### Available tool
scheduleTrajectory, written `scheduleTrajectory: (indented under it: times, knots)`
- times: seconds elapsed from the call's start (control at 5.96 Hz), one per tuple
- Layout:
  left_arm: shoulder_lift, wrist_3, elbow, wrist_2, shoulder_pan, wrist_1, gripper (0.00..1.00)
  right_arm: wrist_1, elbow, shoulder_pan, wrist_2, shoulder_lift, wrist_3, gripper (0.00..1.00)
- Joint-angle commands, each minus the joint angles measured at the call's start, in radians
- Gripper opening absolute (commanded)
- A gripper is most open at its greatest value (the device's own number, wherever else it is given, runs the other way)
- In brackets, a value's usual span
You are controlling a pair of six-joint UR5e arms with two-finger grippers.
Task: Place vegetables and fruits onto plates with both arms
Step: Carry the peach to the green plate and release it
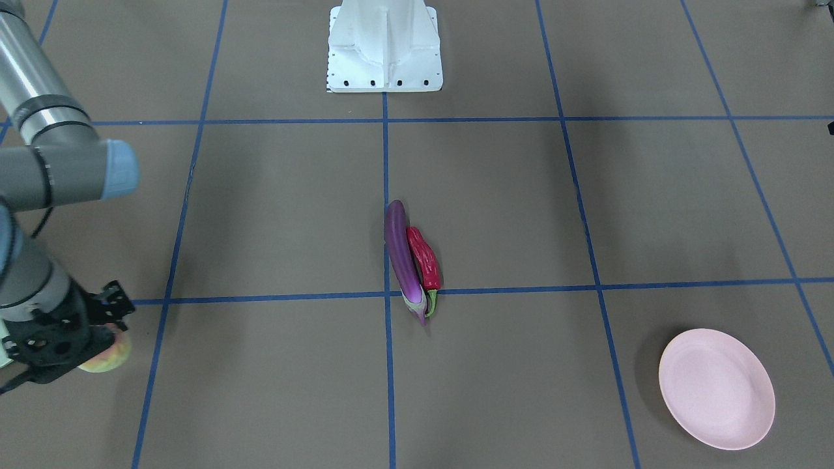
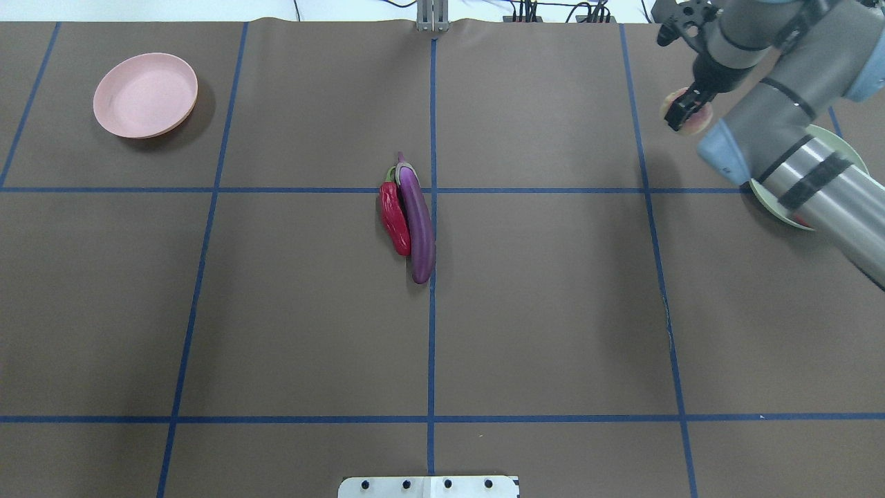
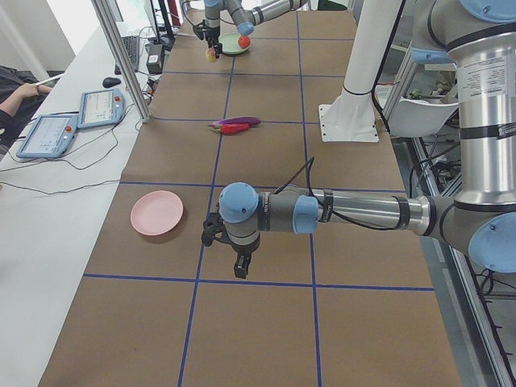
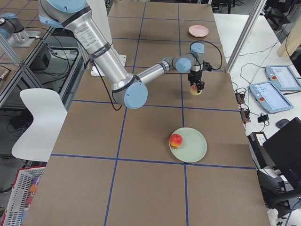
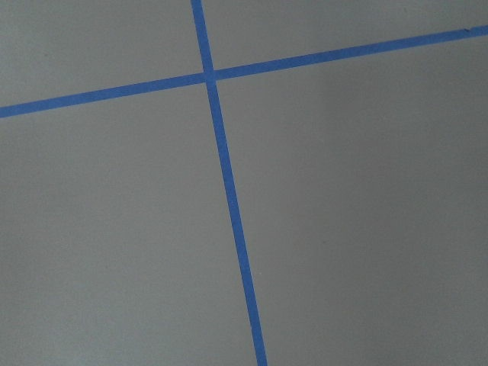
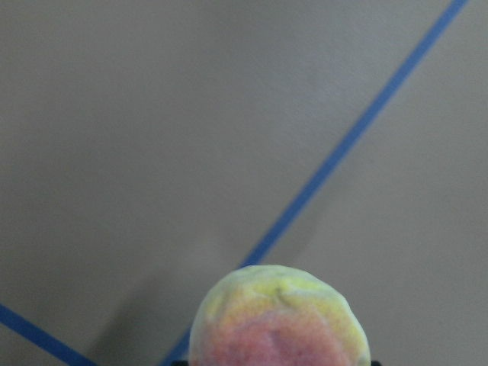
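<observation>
Front view, right gripper: clamped on the peach at the frame's left edge. The black fingers cover most of the fruit.
Front view, vegetables: the eggplant and the chili pepper lie side by side and touching, mid-table. The pink plate is well apart from them.
Overhead view, right gripper: one finger on either side of the peach, near the mint plate. The right arm hides most of that plate.
Left-side view, left gripper: points down over the table, near the pink plate. How far the fingers are spread cannot be told.
Right-side view, orange-red fruit: rests on the mint plate, close to its rim. The gripped peach is apart from that plate and low over the table. It does not touch the surface.
Left wrist view: only the brown surface and crossing blue tape lines. The fingers are out of shot.
Right wrist view, peach: yellow-green top and pink blush, cut off by the lower edge. Only a dark strip of the fingers shows.
</observation>
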Motion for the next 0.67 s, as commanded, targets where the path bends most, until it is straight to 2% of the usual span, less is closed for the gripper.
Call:
scheduleTrajectory:
  times: [0.0, 0.17, 0.34, 0.5]
  knots:
    - [0.0, 0.0, -0.001, 0.0, 0.0, 0.0, 1.0, 0.141, -0.093, 0.152, 0.153, -0.142, -0.238, 0.0]
    - [0.0, 0.0, -0.001, 0.0, 0.002, 0.0, 1.0, 0.275, -0.204, 0.151, 0.166, -0.146, -0.232, 0.0]
    - [0.0, 0.0, -0.002, 0.0, 0.0, 0.0, 1.0, 0.287, -0.213, 0.151, 0.166, -0.146, -0.173, 0.66]
    - [0.0, -0.002, -0.004, 0.0, 0.0, 0.0, 1.0, 0.289, -0.204, 0.151, 0.177, -0.153, -0.061, 0.99]
